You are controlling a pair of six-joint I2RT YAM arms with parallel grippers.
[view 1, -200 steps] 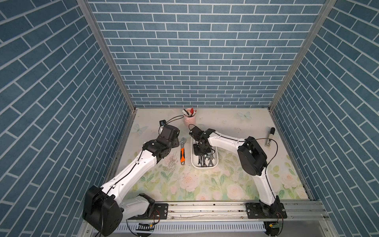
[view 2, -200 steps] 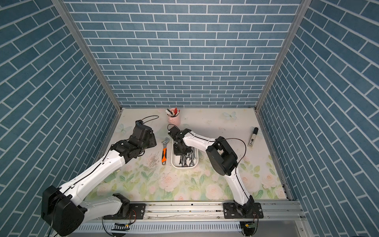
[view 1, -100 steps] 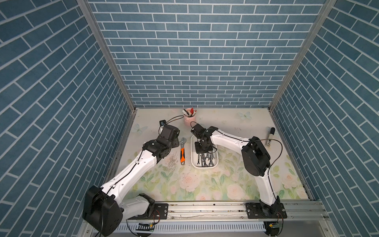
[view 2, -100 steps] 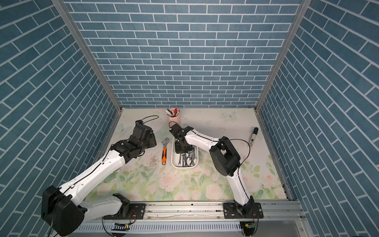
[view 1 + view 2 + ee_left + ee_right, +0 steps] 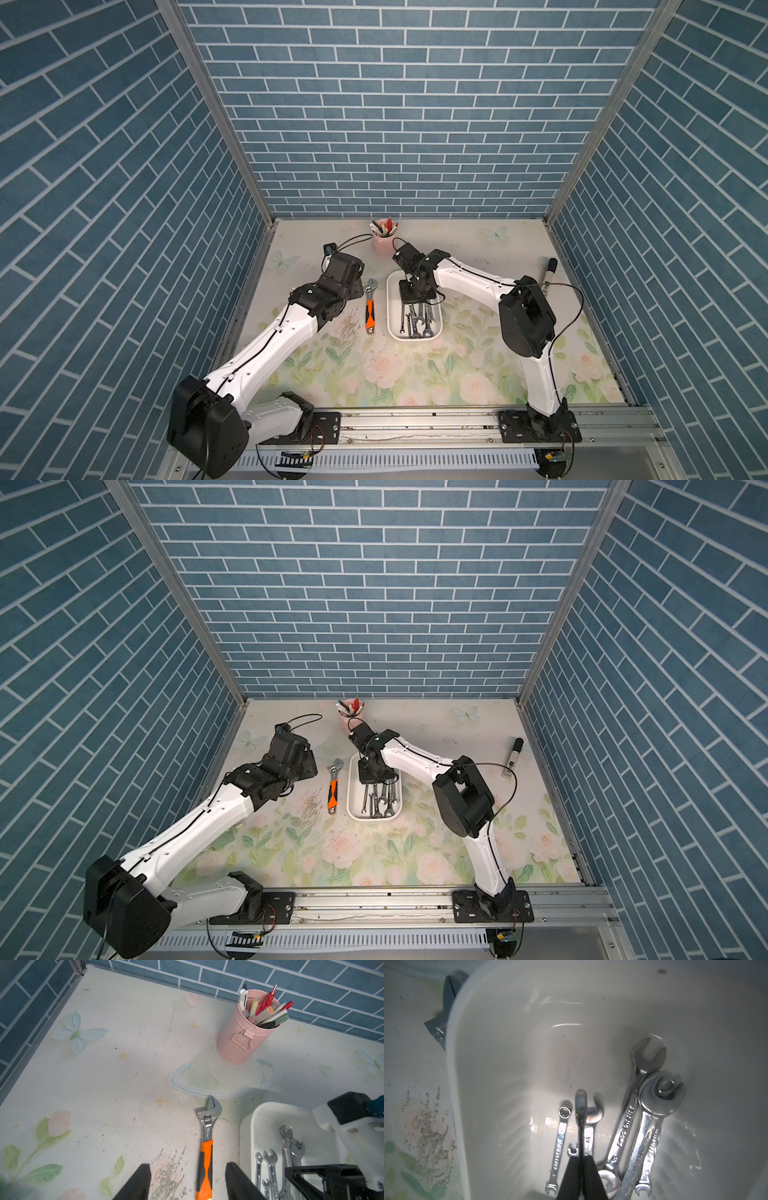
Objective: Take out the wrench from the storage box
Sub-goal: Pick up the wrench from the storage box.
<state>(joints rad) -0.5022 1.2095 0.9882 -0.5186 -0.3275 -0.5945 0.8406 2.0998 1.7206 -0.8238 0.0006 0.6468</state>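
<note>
Storage box (image 5: 392, 308) holds wrenches (image 5: 417, 321); right jaws clamp one wrench (image 5: 581, 1110), left jaws parted.

A: What does the right gripper (image 5: 581, 1160) hold?
B: A slim wrench (image 5: 581, 1109), pinched between its closed black fingers (image 5: 593, 1180).
A: And the rest?
B: Several other wrenches (image 5: 627, 1118) lying side by side in the white storage box (image 5: 508, 1043).

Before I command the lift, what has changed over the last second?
The right arm swung its elbow outward to its right, and its wrist drew slightly toward the back wall over the storage box. The right gripper has its jaws shut on a slim wrench; earlier views cannot show if that grip is new. Unchanged: the left gripper, open by the orange-handled wrench, and the pink pen cup.
</note>
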